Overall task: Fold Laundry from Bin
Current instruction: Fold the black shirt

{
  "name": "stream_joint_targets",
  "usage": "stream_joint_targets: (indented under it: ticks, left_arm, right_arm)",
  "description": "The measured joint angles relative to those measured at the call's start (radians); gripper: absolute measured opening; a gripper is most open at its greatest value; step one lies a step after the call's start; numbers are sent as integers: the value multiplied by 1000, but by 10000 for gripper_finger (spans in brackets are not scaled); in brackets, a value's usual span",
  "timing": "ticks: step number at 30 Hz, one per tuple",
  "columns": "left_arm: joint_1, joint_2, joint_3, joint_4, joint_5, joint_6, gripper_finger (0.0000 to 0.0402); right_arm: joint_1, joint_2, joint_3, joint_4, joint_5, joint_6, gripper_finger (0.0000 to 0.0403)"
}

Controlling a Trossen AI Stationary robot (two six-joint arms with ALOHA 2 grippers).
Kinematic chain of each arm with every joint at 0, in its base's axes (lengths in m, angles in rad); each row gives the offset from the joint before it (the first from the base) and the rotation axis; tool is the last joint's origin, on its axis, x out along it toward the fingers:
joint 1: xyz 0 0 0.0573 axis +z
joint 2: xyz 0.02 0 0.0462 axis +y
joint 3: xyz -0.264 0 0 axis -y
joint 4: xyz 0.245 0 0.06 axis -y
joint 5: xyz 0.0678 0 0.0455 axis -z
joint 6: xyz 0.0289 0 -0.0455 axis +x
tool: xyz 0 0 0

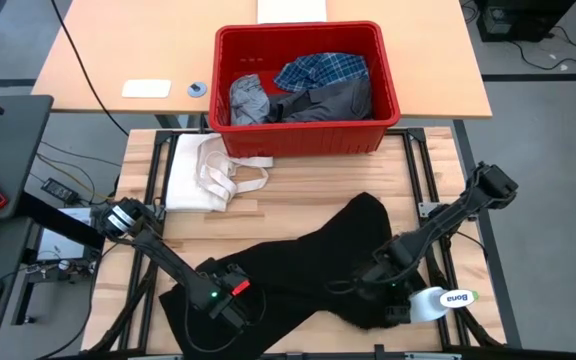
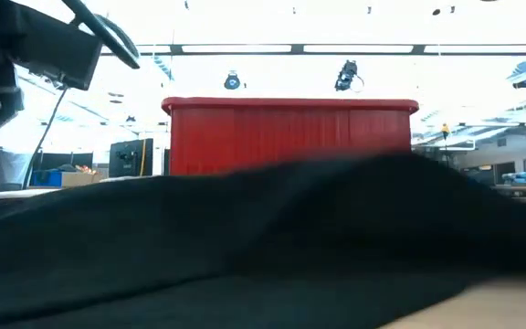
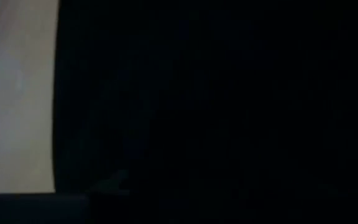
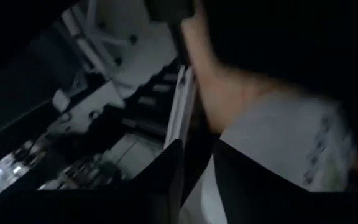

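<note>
High view. The large black garment [image 1: 308, 265] is lying spread across the slatted wooden table [image 1: 318, 185], reaching from the near left edge up toward the middle. The red bin [image 1: 303, 90] is standing at the far side of the table, holding the blue-and-white plaid shirt [image 1: 323, 70], a dark grey garment [image 1: 328, 100] and a light grey garment [image 1: 248, 98]. A cream-white cloth with strap loops [image 1: 208, 170] is lying just in front of the bin's left corner. The left gripper [image 1: 226, 298] is resting on the near left part of the black garment; the right gripper [image 1: 388, 290] is hovering over the garment's near right edge, beside a white bottle [image 1: 446, 300]. From here it cannot be told whether either pair of fingers is apart or together.

Low view. The black garment [image 2: 263, 247] is filling the foreground, with the bin [image 2: 290, 137] rising behind it.

Left wrist view. Black fabric [image 3: 216, 112] is covering nearly the whole picture; the fingers are not showing, so their state cannot be told.

Right wrist view. Two dark fingers [image 4: 166, 180] are standing slightly apart with a narrow gap between them; whether cloth is pinched there cannot be told.
</note>
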Motion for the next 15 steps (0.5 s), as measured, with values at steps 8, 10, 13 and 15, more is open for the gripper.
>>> stream_joint_targets:
  ticks: [8, 10, 13, 15]
  left_arm:
    - [0, -31, 0, -33, -26, 0, 189]
    - [0, -31, 0, -28, -36, -1, 189]
    - [0, -31, 0, -1, -76, -3, 189]
    - [0, -31, 0, 28, -94, 0, 189]
  right_arm:
    - [-76, -128, 8, -44, 274, 6, 127]
    - [-89, -163, 8, -66, 521, -63, 126]
    - [-123, -205, -28, -87, 839, -147, 126]
    - [-180, -216, -84, -80, 895, -191, 126]
